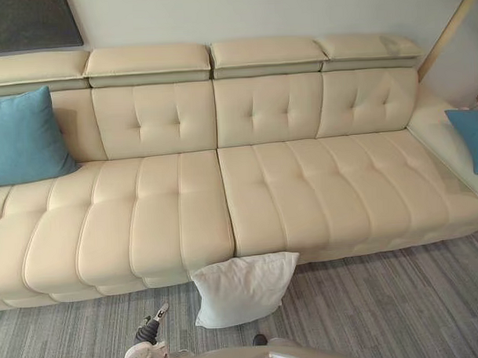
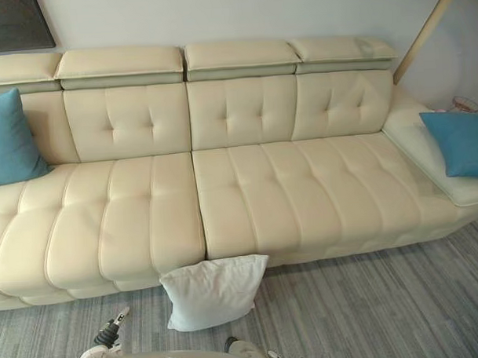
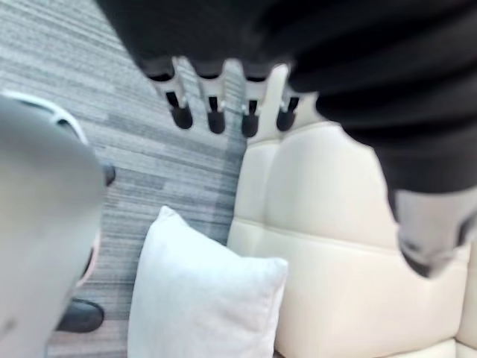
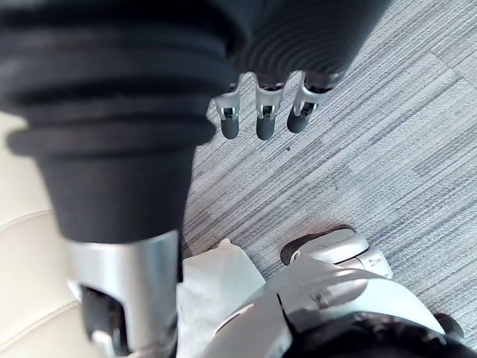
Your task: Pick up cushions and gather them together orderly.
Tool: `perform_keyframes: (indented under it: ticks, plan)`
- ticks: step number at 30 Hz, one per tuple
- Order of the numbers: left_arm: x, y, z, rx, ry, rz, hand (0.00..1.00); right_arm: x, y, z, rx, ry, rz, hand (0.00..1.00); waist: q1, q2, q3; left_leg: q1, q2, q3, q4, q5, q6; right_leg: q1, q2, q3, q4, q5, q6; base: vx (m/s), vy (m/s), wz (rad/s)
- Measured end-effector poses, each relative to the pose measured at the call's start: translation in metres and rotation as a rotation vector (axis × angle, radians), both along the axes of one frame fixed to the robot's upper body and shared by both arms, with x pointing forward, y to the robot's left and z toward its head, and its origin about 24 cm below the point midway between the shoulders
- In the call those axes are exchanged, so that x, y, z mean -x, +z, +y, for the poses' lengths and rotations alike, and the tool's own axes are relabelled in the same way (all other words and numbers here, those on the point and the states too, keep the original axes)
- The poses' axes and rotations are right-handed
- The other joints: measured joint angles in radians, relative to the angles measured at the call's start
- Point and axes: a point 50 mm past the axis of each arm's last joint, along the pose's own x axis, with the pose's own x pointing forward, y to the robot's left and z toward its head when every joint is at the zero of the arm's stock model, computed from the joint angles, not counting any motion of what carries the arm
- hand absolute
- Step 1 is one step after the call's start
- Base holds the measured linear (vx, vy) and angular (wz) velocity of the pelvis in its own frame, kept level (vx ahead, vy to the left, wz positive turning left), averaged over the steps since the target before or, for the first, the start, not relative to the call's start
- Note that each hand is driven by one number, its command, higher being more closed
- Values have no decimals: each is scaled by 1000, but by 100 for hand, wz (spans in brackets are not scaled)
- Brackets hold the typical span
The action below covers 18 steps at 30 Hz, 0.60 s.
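Left wrist view gives us the left hand [image 3: 216, 115], fingers slack and empty, near the one white cushion [image 3: 201, 298] leaning on the sofa [image 3: 335, 224] front (it sits on the floor [image 3: 149, 149]). Left eye view adds two more: left blue cushion [image 1: 22, 139], right blue cushion [image 1: 472, 139], at the sofa's ends. Right wrist view: right hand [image 4: 262, 119] loose, empty.

Cream tufted sofa [image 1: 302, 192], across centre. Grey striped carpet [image 1: 385, 307], bottom. Dark framed panel [image 1: 25, 21], upper left. Wooden pole [image 1: 451, 30], leaning, upper right. Pale wall [image 1: 257, 13], top.
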Motion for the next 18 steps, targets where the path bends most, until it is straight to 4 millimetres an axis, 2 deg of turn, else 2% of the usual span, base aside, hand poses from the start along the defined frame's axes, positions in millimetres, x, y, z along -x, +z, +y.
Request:
perform_keyframes:
  ticks: [5, 8, 13, 15, 18]
  plan:
    - [2, -1, -1, -3, -50, 17, 0, 3, -2, -1, -4, -2, 20, 0, 6, 5, 0, 35, -18, -7, -18, 3, 4, 58, -3, 8, -69, 20, 8, 63, 51, -2]
    - [1, -1, 0, -10, -81, 16, 0, 2, -2, -2, -2, 7, 26, 0, 8, 8, 1, 38, -25, -14, -31, 20, 26, 71, -2, 25, -109, 45, 4, -12, -23, -10]
    - [0, -1, -5, -8, -120, 20, 0, 1, -2, -10, 21, 42, 46, 0, 6, 28, -3, 36, -23, -47, -58, 23, 24, 78, 10, 29, -157, 81, 2, -74, -34, -2]
    - [0, -1, -5, -8, -124, 21, 0, -2, -1, -12, 34, 72, 47, 0, 6, 27, -1, 29, -26, -57, -68, 29, 20, 84, 10, 30, -194, 106, -2, -136, -28, 1]
    - [0, -1, -5, -13, -127, 22, 0, -4, 0, -14, 50, 90, 50, 0, 6, 22, 4, 29, -24, -57, -74, 28, 12, 85, 11, 35, -204, 109, -6, -184, -38, -7]
